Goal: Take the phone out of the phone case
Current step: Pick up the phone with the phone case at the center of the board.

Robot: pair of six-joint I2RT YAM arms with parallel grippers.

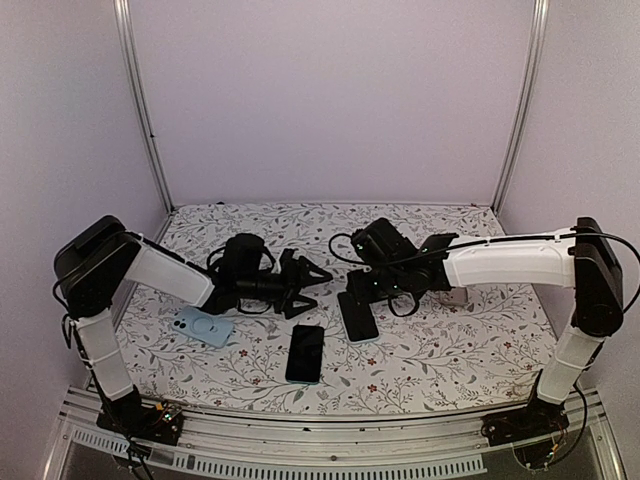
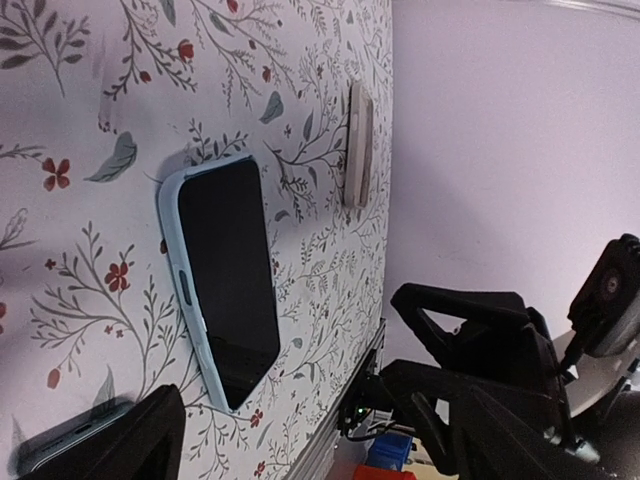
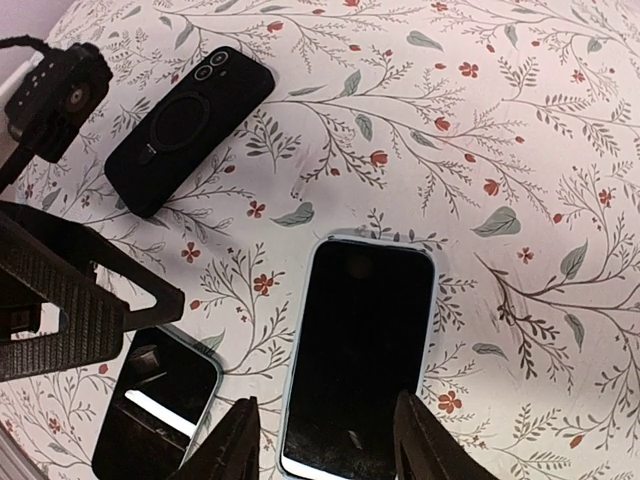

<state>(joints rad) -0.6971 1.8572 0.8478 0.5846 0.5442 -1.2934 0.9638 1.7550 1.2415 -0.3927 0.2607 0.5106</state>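
**Right gripper straddling cased phone, phone not out**

- Phone [image 3: 360, 350] lies flat, screen up, on the floral cloth [image 1: 430, 350], right of the table's middle. It sits inside its pale blue case [image 2: 171, 240], whose rim shows all round the glass.
- Right gripper [image 3: 325, 402] is directly over one short end of the phone, one finger on each long side.
  - The jaws stand apart, not clenched.
  - On one side a thin strip of cloth shows between finger and case.
  - On the other side the finger overlaps the case edge; contact there cannot be told.
  - Nothing is lifted.
- Left gripper [image 1: 315, 288] is spread wide and holds nothing. It sits just left of the phone and the right gripper, pointing towards them and clear of the case.
- Second phone [image 1: 305, 352] lies screen up, nearer the front edge, beside the cased one and apart from it.
- Light blue case [image 1: 205, 325] lies back up, under the left forearm.
- Black case [image 3: 185, 125] lies back up, further off from the right gripper.
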